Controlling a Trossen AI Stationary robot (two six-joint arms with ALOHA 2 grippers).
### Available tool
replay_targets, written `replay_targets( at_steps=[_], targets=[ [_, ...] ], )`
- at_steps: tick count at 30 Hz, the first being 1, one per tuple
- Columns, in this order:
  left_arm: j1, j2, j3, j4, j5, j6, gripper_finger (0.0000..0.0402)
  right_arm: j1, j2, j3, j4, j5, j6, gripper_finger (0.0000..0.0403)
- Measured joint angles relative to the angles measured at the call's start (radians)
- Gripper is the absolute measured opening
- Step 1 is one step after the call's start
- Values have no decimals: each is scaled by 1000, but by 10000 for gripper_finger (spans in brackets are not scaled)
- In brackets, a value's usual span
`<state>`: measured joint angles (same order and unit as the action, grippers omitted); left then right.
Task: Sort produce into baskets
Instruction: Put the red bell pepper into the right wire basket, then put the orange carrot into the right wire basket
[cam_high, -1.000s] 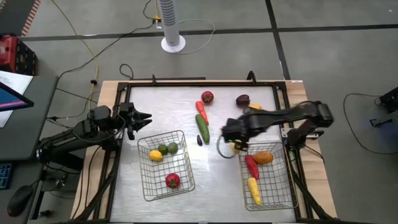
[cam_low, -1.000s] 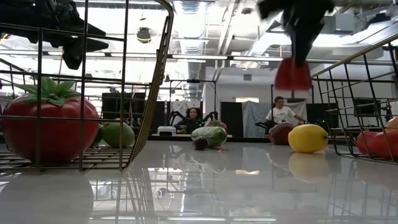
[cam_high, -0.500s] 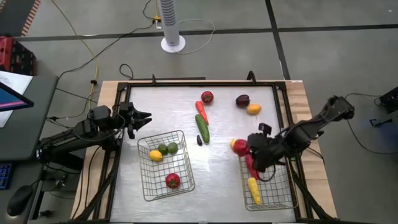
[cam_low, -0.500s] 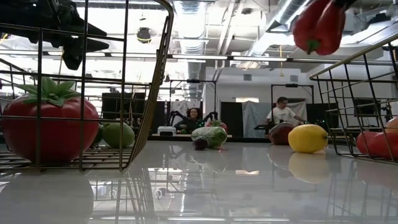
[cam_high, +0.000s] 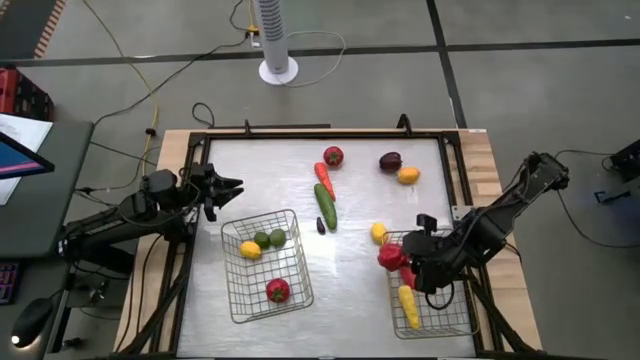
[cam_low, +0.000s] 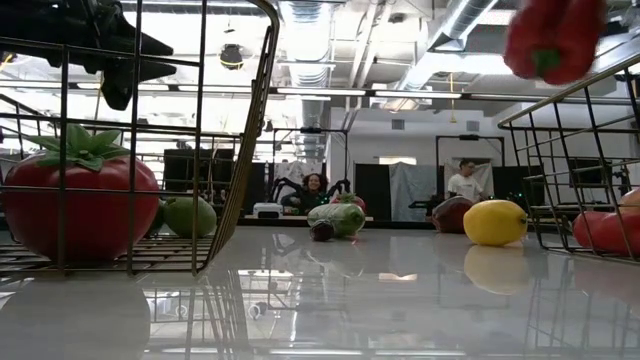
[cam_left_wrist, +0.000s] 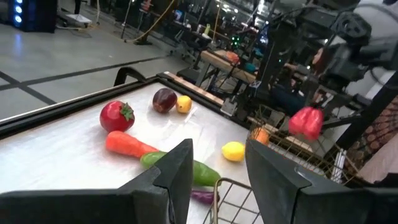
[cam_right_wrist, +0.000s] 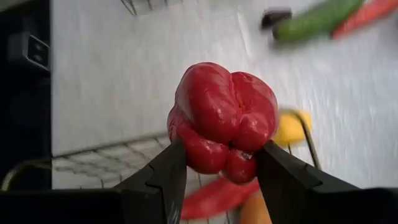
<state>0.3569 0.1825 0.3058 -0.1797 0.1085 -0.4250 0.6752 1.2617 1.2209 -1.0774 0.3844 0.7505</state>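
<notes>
I have the right gripper (cam_right_wrist: 221, 163) clamped on the red bell pepper (cam_right_wrist: 225, 117). In the last second I've carried it through the air, over the far-left corner of the right basket (cam_high: 452, 318); next I release. My left gripper (cam_high: 228, 190) waits, jaws part open, beside the left basket (cam_high: 243, 300).

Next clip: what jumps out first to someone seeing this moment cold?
The red pepper stands out first, clamped in the right gripper and held in the air over the far-left edge of the right basket. Next come the loose pieces in the middle of the table, a cucumber lying beside a carrot. The left gripper waits open by the left basket.
</notes>
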Motion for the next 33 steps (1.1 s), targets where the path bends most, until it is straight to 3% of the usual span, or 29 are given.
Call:
replay_targets(
  at_steps=[13, 23, 28, 33],
  targets=[
    [-59, 0, 0, 137, -8, 25, 133, 13, 2, -1, -166, -18, 256, 200],
    [-63, 0, 0, 182, -67, 80, 133, -17, 2, -1, -229, 7, 374, 272],
    [-63, 0, 0, 234, -81, 119, 133, -85, 2, -1, -214, 8, 367, 277],
    [-62, 0, 0, 307, -146, 170, 133, -237, 3, 0, -141, 36, 265, 278]
  ],
)
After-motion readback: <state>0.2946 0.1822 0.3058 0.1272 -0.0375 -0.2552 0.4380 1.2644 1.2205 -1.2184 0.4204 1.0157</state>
